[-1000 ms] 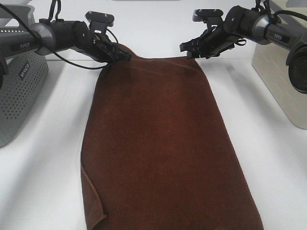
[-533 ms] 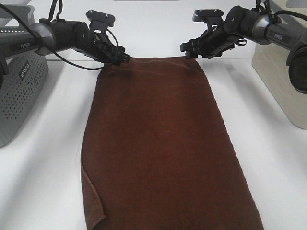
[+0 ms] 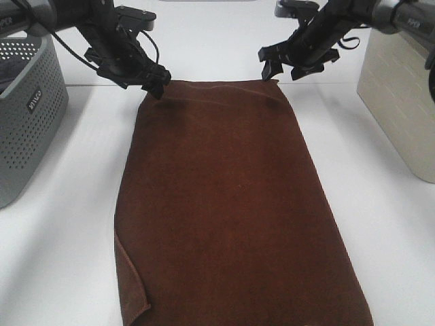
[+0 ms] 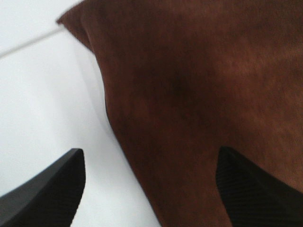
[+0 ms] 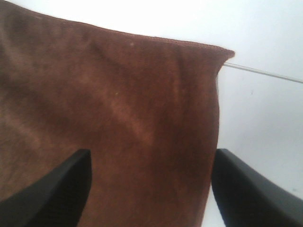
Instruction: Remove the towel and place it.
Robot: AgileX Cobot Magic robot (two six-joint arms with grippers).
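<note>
I saw the towel (image 3: pixel 231 204) flat on the table (image 3: pixel 384 231), the left gripper (image 3: pixel 155 79) and right gripper (image 3: pixel 270 66) above its far corners, jaws apart.

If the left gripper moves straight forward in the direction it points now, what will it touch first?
Most likely the towel: in the left wrist view its edge lies straight ahead of the left gripper, between the open jaws, with white table beside it. Depth is unclear.

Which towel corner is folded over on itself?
The near-left corner of the towel, closest to the camera: its flap is turned over; the far corners aren't.
</note>
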